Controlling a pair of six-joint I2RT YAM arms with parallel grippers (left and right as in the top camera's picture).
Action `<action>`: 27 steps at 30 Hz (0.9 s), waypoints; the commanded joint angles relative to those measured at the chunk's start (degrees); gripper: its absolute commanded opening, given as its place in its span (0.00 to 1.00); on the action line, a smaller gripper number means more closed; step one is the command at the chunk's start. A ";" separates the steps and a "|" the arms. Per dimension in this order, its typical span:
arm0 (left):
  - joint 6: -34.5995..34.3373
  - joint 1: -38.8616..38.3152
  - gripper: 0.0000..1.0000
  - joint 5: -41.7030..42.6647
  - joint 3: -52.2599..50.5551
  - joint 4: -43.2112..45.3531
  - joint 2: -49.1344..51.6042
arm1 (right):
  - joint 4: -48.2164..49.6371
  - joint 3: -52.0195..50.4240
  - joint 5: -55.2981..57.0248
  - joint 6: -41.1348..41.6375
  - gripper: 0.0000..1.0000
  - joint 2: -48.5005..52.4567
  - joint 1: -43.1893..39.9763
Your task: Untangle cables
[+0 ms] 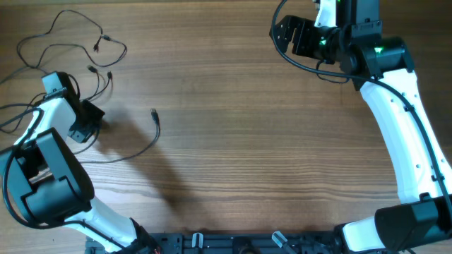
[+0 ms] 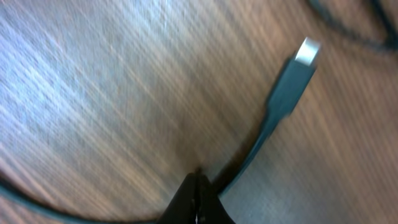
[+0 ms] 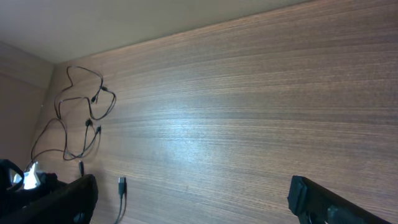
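2 white arms with black joints, cords and pincers, green lights.

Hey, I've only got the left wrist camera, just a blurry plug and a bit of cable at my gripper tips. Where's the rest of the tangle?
Observer: The cables lie in loose loops at the far left corner of the table, just beyond the left gripper.
Operator: Anything off to the side?
Observer: Yes, a lone cable curves out to the right of your gripper and ends in a plug on bare wood.
Operator: And the right arm?
Observer: The right gripper is open over the table's far right side, away from every cable.
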 commanded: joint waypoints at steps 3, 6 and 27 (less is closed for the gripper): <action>2.97 -3.87 0.04 3.74 -0.17 -4.26 0.55 | 0.13 0.15 0.59 -0.79 1.00 0.48 0.09; 4.33 -6.40 0.04 6.25 -0.17 -5.14 0.55 | 0.09 0.15 0.57 -0.79 1.00 0.48 0.09; -3.28 7.32 0.75 -6.47 -0.15 -7.02 -14.12 | 0.11 0.15 0.66 -0.83 1.00 0.50 0.09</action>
